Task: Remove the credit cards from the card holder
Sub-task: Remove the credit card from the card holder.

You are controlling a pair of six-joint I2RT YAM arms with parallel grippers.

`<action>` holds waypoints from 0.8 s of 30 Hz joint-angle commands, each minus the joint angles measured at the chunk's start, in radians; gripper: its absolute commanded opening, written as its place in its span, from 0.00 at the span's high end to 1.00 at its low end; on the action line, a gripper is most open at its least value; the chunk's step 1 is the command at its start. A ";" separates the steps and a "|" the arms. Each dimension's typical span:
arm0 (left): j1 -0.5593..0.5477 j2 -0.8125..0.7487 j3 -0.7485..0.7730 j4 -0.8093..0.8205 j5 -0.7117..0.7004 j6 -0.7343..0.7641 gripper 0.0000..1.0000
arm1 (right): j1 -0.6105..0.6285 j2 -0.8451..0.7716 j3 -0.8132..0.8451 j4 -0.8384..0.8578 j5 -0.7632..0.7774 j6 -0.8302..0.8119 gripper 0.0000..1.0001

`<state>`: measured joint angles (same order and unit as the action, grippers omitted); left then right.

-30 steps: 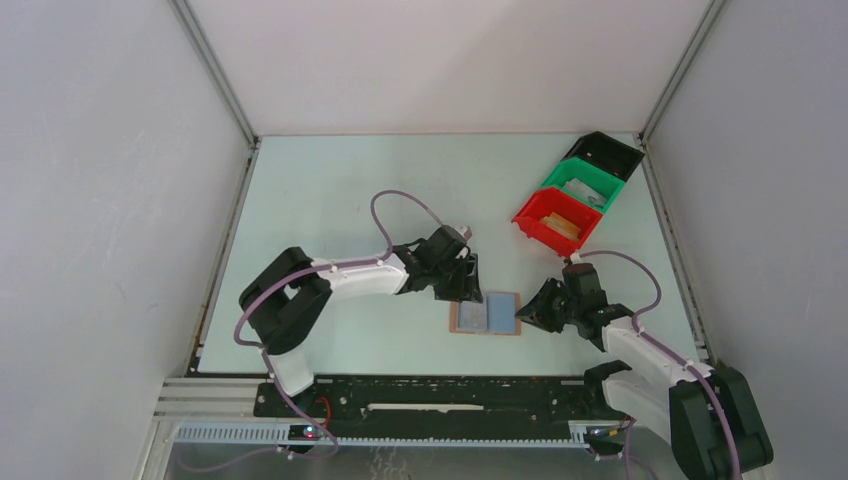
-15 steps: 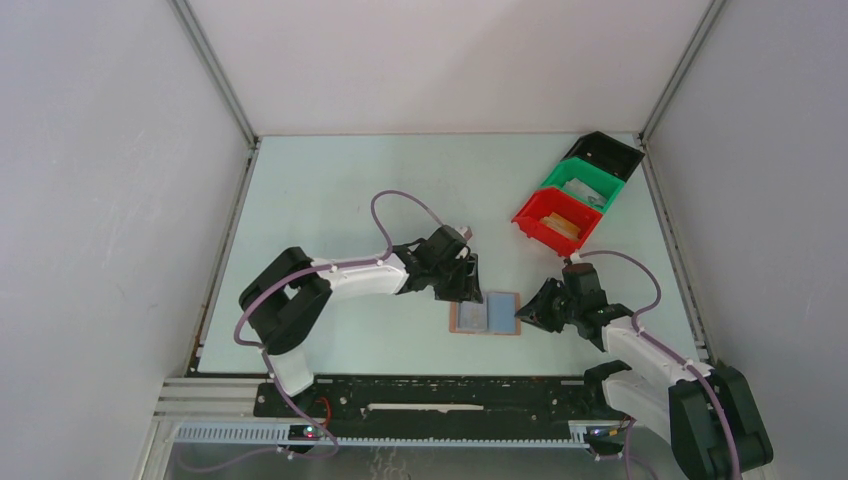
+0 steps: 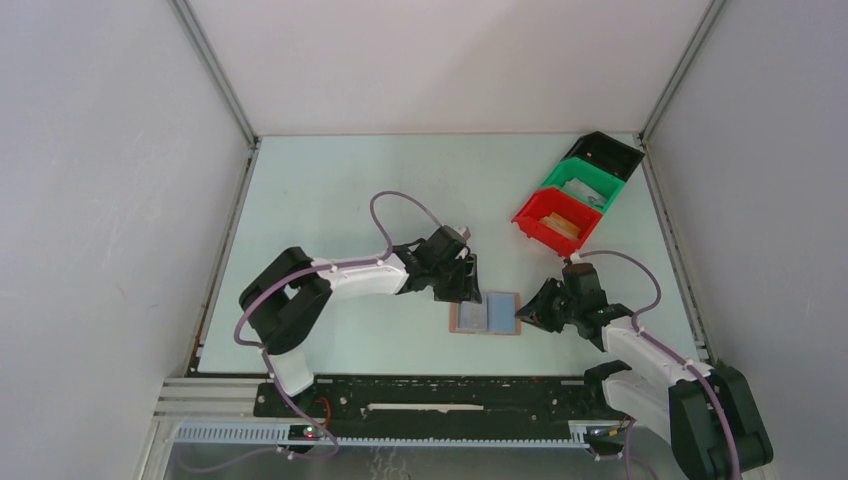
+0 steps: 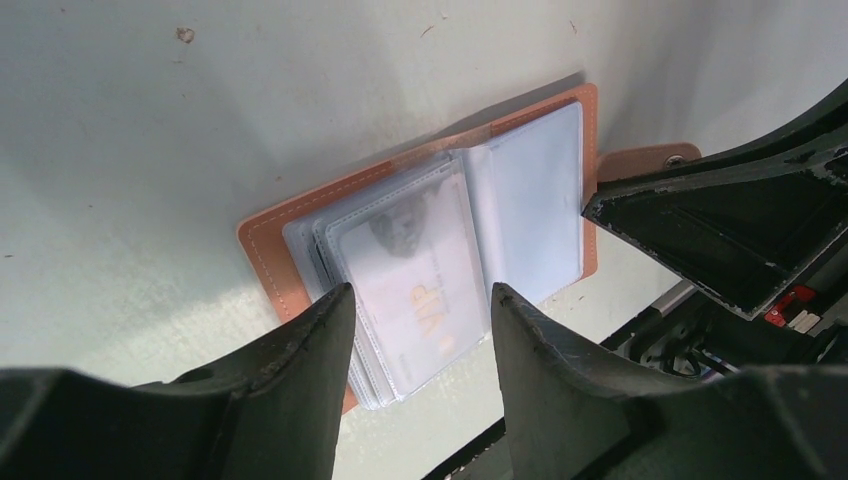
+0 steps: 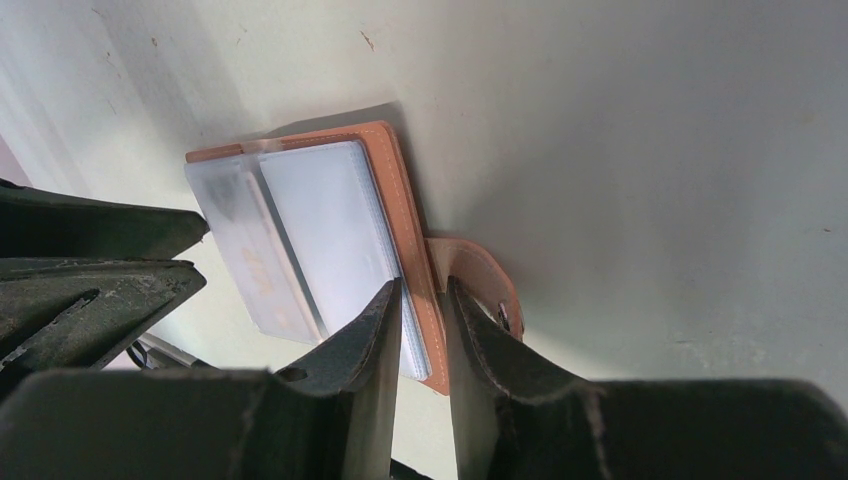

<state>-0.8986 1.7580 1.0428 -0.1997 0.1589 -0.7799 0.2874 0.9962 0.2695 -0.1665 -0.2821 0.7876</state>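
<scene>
The card holder lies open close to the near edge of the table, a little right of its middle. My left gripper is spread on both sides of the top credit card and does not grip it yet. My right gripper stands narrow over the right cover edge; I cannot tell if it pinches. If it does not, I think the holder may slide along with the card, or I may catch the plastic sleeve too.

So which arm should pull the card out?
Probably left. The left gripper hangs open right over the VIP card in the card holder, while the right gripper pinches the holder's edge beside the strap tab.
</scene>
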 commanded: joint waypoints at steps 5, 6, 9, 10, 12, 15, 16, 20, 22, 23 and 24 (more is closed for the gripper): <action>-0.003 0.001 -0.007 -0.003 -0.007 -0.016 0.43 | -0.004 0.008 -0.007 -0.004 0.031 -0.011 0.69; -0.003 0.006 -0.005 0.001 0.005 -0.014 0.43 | -0.004 0.010 -0.007 -0.004 0.031 -0.011 0.69; -0.002 0.021 -0.002 0.014 0.029 -0.019 0.43 | -0.004 0.012 -0.007 -0.002 0.029 -0.011 0.69; -0.002 0.025 0.000 0.014 0.034 -0.021 0.43 | -0.004 0.012 -0.007 -0.002 0.029 -0.011 0.69; -0.002 0.033 0.005 0.013 0.045 -0.019 0.42 | -0.004 0.010 -0.007 -0.003 0.029 -0.010 0.69; -0.002 0.035 0.005 0.029 0.064 -0.023 0.42 | -0.004 0.008 -0.007 -0.004 0.029 -0.011 0.69; -0.003 0.026 0.000 0.041 0.072 -0.027 0.42 | -0.004 0.009 -0.006 -0.005 0.029 -0.011 0.69; -0.002 -0.001 -0.023 0.118 0.124 -0.043 0.42 | -0.004 0.007 -0.008 -0.004 0.029 -0.009 0.69; -0.002 -0.001 -0.023 0.140 0.149 -0.050 0.42 | -0.004 0.005 -0.007 -0.005 0.029 -0.010 0.69; -0.003 0.000 -0.021 0.149 0.163 -0.052 0.42 | -0.004 0.005 -0.007 -0.005 0.029 -0.010 0.69; -0.002 0.003 -0.019 0.153 0.171 -0.055 0.42 | -0.003 0.005 -0.007 -0.005 0.028 -0.009 0.68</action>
<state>-0.8948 1.7695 1.0424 -0.1406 0.2386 -0.7986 0.2874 0.9962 0.2695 -0.1665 -0.2821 0.7876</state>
